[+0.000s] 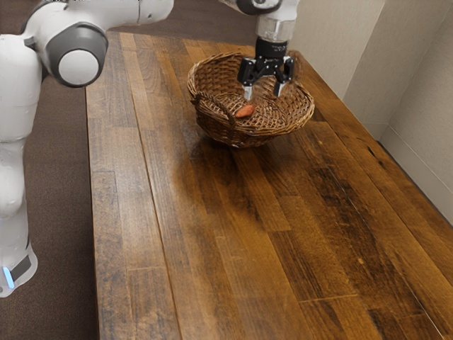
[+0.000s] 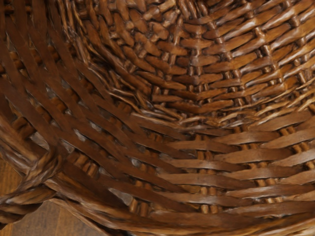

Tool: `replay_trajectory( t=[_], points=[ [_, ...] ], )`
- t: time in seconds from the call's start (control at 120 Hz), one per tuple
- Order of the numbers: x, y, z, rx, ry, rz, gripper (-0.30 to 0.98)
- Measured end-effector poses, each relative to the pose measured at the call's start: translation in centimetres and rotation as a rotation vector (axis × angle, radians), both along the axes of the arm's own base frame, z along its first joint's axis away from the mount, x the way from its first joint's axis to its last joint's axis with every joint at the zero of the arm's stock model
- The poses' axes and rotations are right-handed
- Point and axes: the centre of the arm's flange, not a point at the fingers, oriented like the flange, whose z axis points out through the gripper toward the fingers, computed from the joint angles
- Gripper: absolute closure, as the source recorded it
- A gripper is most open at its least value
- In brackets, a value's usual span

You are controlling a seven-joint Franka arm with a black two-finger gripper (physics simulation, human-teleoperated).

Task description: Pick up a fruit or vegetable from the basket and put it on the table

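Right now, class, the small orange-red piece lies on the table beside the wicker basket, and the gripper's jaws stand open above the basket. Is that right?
Not quite: the exterior view shows the small orange-red piece lying inside the wicker basket. The jaws of the gripper do stand open above the basket.

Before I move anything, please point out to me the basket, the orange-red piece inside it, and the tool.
Basket (image 1: 244, 139), exterior view: outer wall.
Orange-red piece (image 1: 245, 111), exterior view: its middle.
Tool (image 1: 262, 92), exterior view: midway between its parted fingertips.
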Motion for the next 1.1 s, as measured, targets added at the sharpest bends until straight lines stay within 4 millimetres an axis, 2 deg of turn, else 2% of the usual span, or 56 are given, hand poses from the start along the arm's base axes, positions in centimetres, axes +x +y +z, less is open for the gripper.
replay_trajectory(
  t=[0.058,0.1,0.2,0.275,0.35,0.442,0.65,0.833,0.958,1.1],
  points=[
    [0.7,-1.2,-0.4,0.042,-0.017,-0.138,0.0],
    [1.3,-1.1,-1.0,0.072,-0.033,-0.229,0.0],
    [2.6,-0.1,-2.4,0.14,-0.063,-0.453,0.0],
    [2.8,0.6,-2.5,0.187,-0.08,-0.621,0.0],
    [2.6,1.7,-2.6,0.216,-0.089,-0.767,0.0],
    [1.8,3.8,-4.0,0.222,-0.071,-0.91,0.0],
    [0.5,9.9,-5.2,0.236,-0.065,-1.133,0.0],
    [1.7,13.3,-6.7,0.232,-0.085,-1.294,0.0],
    [2.1,14.1,-7.3,0.234,-0.091,-1.388,0.0],
    [2.3,13.7,-7.1,0.238,-0.103,-1.45,0.0]
  ],
)
